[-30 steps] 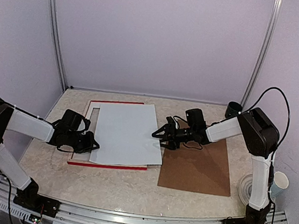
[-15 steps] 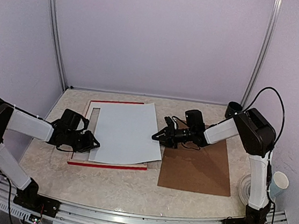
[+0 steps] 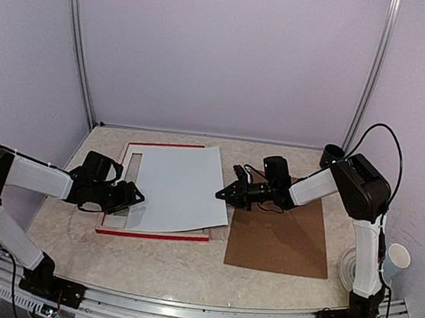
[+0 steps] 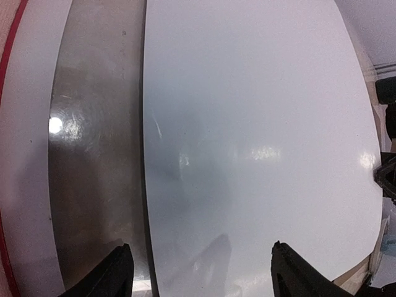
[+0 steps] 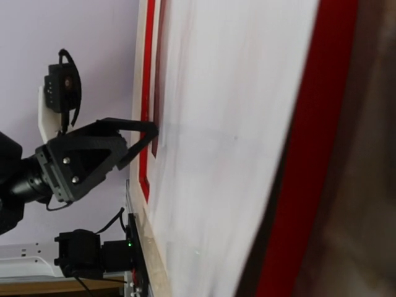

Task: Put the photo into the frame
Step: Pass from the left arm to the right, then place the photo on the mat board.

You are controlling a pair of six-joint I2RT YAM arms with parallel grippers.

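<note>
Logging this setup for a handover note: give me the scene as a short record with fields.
frame: thin red rectangular frame, flat on table
sheet: white rectangular sheet over frame, left strip of opening uncovered
left gripper: open, over sheet's left edge
right gripper: closing at sheet's right edge
panel: brown hardboard panel, right of frame

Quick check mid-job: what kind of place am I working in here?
Most likely a lab test booth, not a home or shop: plain lilac walls, aluminium corner posts, and a metal mounting rail along the near edge of the stone-pattern table.
</note>
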